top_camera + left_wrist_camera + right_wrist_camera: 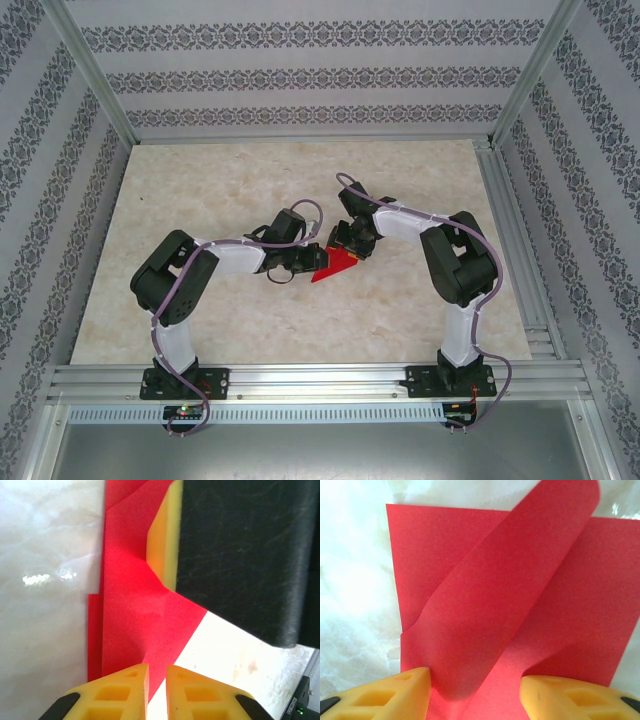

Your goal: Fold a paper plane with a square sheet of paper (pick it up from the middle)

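Thin bright red square sheet of paper (337,264), partly folded, lies near the centre of the beige marbled table (200,320), between the two arms. Right gripper (475,680): fingers spread, straddling a raised curled flap. Left gripper (157,672): fingers almost together at the sheet's edge; whether they pinch it cannot be told.

Setting: robotics lab test cell. Evidence: aluminium extrusion frame (93,70) forming an open box. Wall panels (300,80) in a striped floral print. Marble-look tabletop (200,190). Slotted aluminium rail (320,380) at the near edge, with the left arm (180,290) and right arm (455,270) bolted on. Exposed cabling (338,182) along both.
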